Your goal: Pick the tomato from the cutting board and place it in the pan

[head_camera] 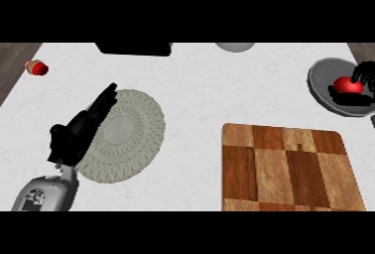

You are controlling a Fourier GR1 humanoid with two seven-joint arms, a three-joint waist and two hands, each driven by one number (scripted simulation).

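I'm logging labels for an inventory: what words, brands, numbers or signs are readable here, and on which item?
None. No word, number or sign shows on the cutting board, the pan, the tomato, the plate or the small red item at far left.

You had tomato (pixel 349 85) in pan (pixel 321 79), far right; board (pixel 289 168) before pan; mat (pixel 132 131) left of board.

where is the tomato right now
Head view, far right: the tomato is in the grey pan, the right hand curled round it, beyond the cutting board.
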